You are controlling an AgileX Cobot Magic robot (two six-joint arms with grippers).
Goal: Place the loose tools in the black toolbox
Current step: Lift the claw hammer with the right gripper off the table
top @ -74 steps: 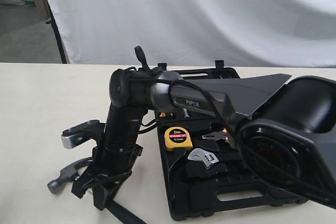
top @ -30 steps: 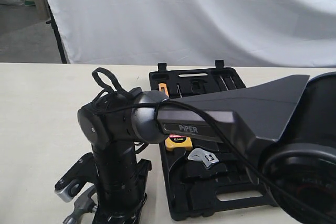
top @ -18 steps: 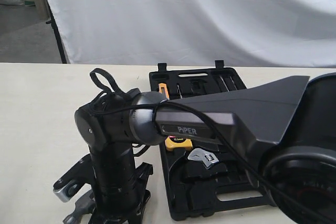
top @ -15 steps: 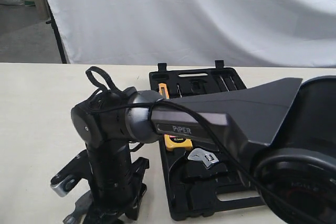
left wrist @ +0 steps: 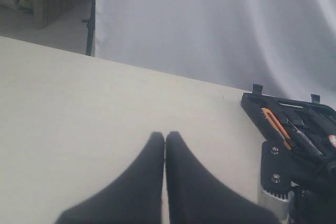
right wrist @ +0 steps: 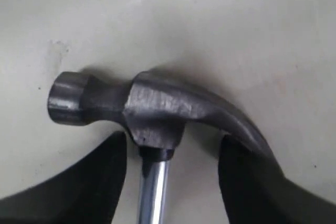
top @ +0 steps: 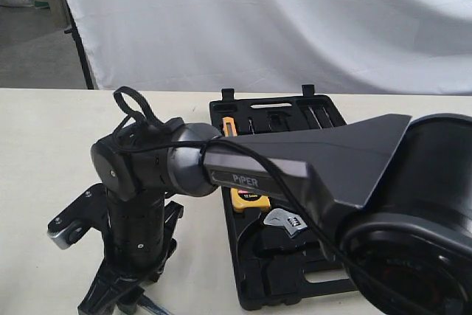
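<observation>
The claw hammer lies flat on the table, outside the black toolbox off its left wall in the exterior view, apart from it; the right gripper hangs over it with its jaws spread, one finger either side of the steel neck just under the head, neither clearly touching; the left gripper is pressed closed on nothing, well clear of the toolbox. The likely trouble: polished round steel may slip or swivel once pinched; the claw curves close over one finger and could block its closing; a sagging handle might catch the toolbox wall or knock the wrench seated inside.
</observation>
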